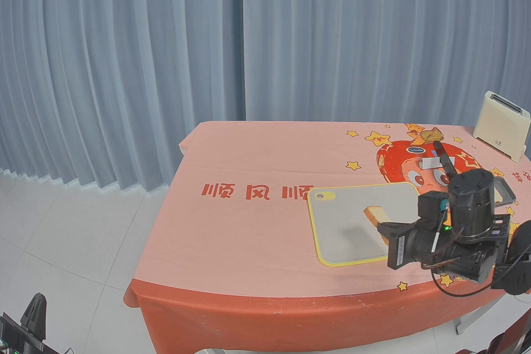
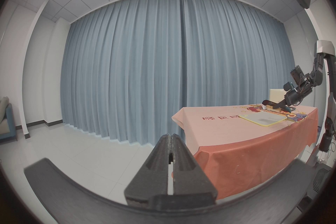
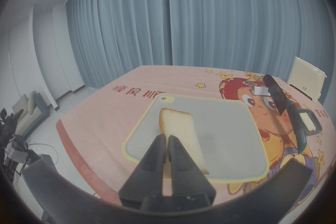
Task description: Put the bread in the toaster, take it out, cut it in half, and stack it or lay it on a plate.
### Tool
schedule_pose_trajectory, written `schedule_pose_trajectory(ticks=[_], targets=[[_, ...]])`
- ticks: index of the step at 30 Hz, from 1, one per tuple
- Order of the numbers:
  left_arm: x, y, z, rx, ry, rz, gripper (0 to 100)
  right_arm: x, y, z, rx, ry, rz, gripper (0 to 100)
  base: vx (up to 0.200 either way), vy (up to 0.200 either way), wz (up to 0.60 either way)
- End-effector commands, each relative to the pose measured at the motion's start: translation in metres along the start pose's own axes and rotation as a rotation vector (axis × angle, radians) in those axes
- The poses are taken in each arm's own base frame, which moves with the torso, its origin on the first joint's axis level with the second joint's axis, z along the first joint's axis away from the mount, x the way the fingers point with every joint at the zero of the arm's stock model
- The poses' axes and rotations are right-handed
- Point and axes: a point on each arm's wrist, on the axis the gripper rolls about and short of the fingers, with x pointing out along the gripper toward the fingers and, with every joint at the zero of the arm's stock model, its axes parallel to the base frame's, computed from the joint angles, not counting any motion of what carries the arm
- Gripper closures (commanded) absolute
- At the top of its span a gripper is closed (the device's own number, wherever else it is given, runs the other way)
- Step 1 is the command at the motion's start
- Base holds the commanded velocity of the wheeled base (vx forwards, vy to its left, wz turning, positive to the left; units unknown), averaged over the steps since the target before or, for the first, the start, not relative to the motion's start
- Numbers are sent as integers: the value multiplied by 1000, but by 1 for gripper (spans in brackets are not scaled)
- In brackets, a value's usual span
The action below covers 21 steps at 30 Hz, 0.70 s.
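Item 1, bread (image 1: 375, 214): one slice, raised over the middle of the cutting board (image 1: 343, 228), its shadow on the board at its 8 o'clock.

Item 2, right gripper (image 3: 167, 139): fingers clenched on the slice's near edge, coming in from the board's 4 o'clock.

Item 3, left gripper (image 2: 170, 137): fingers pressed together, grasping nothing, raised a little above table height, well apart from the table (image 1: 249, 250) at its 8 o'clock.

Item 4, toaster (image 1: 500, 125): upright at the table's far right edge, 1 o'clock of the board.

Item 5, knife (image 1: 444, 160): dark handle, just beyond the board's far right corner.

Item 6, dark-rimmed dish (image 1: 506, 189): 3 o'clock of the board, near the right edge.

Open room: bare cloth from the board's 9 o'clock to the table's left edge
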Motion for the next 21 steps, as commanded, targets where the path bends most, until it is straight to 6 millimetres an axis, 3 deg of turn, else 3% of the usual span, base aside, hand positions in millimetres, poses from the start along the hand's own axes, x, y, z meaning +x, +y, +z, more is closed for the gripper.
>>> schedule_pose_trajectory(ticks=[1,12,21], targets=[[1,0,-5,0,19,2,100,-38,-11,-1,43,-80,32,100,0,0,0],[1,0,-5,0,19,2,100,-63,-17,3,54,-165,47,100,0,0,0],[1,0,-5,0,19,2,100,-63,-14,4,47,-166,55,100,0,-200,0]])
